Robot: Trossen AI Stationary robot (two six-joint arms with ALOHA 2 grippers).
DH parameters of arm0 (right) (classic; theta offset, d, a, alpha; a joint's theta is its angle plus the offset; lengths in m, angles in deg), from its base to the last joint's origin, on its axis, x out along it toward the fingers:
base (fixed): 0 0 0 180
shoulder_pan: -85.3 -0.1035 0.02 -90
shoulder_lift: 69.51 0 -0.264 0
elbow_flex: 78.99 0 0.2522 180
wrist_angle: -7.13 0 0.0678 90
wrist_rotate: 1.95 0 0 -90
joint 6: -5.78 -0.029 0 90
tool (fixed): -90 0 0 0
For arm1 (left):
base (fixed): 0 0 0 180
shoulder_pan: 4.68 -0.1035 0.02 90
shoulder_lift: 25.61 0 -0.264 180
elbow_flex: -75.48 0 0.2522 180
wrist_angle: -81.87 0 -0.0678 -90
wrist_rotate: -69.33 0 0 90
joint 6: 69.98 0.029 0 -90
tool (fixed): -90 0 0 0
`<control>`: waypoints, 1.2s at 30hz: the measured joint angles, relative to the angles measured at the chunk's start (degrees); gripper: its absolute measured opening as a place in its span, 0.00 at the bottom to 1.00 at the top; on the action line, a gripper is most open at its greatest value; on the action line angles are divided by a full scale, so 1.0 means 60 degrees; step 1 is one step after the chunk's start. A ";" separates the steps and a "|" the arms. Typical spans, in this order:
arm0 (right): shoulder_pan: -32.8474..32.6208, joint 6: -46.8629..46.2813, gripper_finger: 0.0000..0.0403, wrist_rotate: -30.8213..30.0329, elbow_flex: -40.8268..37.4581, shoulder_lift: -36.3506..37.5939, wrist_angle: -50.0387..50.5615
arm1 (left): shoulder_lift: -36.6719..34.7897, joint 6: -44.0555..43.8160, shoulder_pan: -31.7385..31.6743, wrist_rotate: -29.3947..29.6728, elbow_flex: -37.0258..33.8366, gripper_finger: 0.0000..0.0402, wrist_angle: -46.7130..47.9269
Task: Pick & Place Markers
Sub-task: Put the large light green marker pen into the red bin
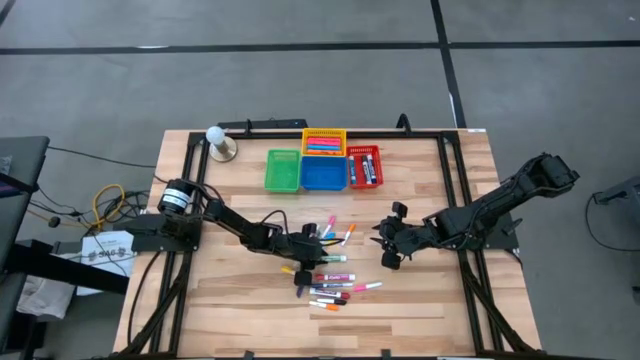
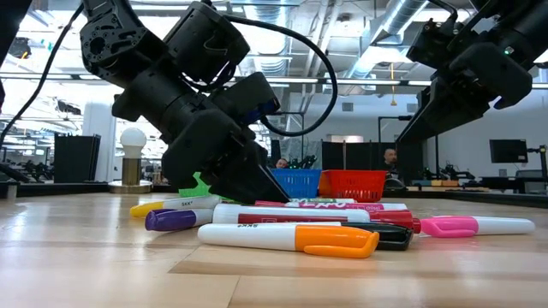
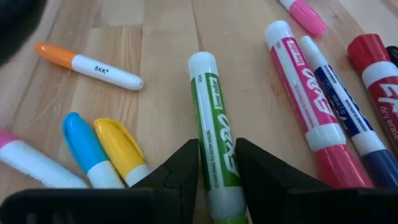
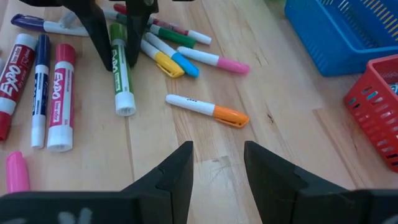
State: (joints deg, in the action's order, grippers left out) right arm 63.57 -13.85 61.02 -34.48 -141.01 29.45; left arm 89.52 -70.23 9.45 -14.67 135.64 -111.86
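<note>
One green marker [image 3: 216, 149] in L gripper [image 3: 217, 180]

Green marker [image 3: 214, 149] cut off at the wrist picture's edge between the left hand's fingers [image 3: 180, 174]. Basket contents [image 1: 323, 146] include markers. Red basket [image 4: 379, 106] cropped.

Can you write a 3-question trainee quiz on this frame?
1. True or false: the left gripper straddles a green marker.
2. The right gripper is: A) holding a pink marker, B) empty above bare wood, C) inside the blue basket.
3. Fill in: beside the blue basket, the basket on its right is ____.

Key
1. True; its fingers sit either side of the barrel.
2. B; an orange-capped marker lies just ahead of it.
3. Red.
</note>
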 joint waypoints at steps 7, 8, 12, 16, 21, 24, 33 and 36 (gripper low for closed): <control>-0.0001 -0.0004 0.33 0.0001 0.0001 0.0000 -0.0002 | 0.0022 0.0011 0.0004 -0.0036 -0.0051 0.22 -0.0376; -0.0001 -0.0006 0.33 0.0001 0.0000 0.0000 0.0000 | 0.0025 0.0015 0.0004 -0.0036 -0.0055 0.21 -0.0502; -0.0001 -0.0002 0.33 0.0001 0.0003 0.0000 0.0000 | 0.0017 0.0047 0.0004 -0.0036 -0.0069 0.17 -0.1064; -0.0001 -0.0059 0.33 0.0001 0.0002 0.0000 0.0002 | -0.0170 0.0099 0.0000 0.0063 -0.0085 0.21 -0.1052; 0.0001 -0.0090 0.33 0.0005 0.0004 0.0000 0.0053 | -0.0472 0.0102 -0.0007 0.0108 -0.0062 0.21 -0.1229; -0.0001 -0.0090 0.33 0.0005 0.0004 0.0000 0.0054 | -0.0724 0.0096 0.0000 0.0244 -0.0069 0.19 -0.1257; 0.0001 -0.0090 0.33 0.0005 0.0004 0.0000 0.0029 | -0.2367 0.0292 0.0000 0.0800 -0.0040 0.21 -0.1565; -0.0001 -0.0093 0.33 0.0005 0.0004 0.0000 0.0029 | -0.2753 0.0514 -0.0028 0.0834 -0.0040 0.20 -0.1564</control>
State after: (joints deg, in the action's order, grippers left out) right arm 63.56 -14.41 61.05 -34.46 -141.01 29.62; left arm 73.00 -67.14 9.28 -9.67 135.40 -121.25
